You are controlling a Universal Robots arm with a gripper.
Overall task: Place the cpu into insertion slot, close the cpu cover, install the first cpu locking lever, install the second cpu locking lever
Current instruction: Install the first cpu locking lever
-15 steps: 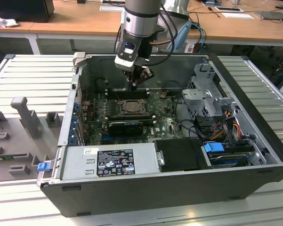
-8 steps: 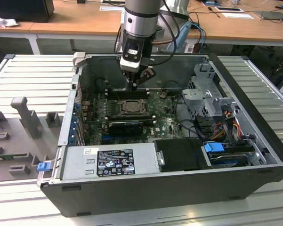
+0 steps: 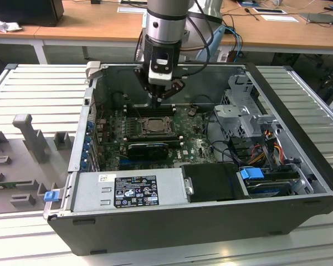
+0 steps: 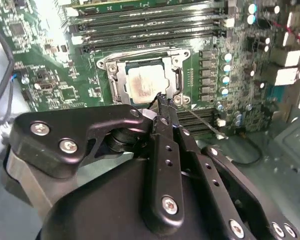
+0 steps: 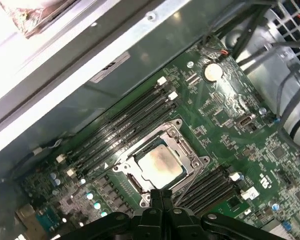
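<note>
While the pale silver square cpu [image 5: 158, 164] sits in the dark square insertion slot [image 3: 141, 130] under the lowered silver frame cpu cover [image 5: 183, 141], the black gripper [image 5: 160, 193], fingers pinched together on nothing visible, hovers at the slot's 12 o'clock in the exterior view; locking: cannot tell.

Insertion slot [image 5: 189, 159] reachable from above, btwn RAM slot banks [image 5: 125, 125].

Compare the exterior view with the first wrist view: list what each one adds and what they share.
Exterior view adds: the arm's wrist, the labelled power supply, the blue-tabbed drive bay. First wrist view adds: the coin battery and the cpu cover framing the chip. Shared: the cpu seated in the insertion slot, with the shut gripper by its edge.
</note>
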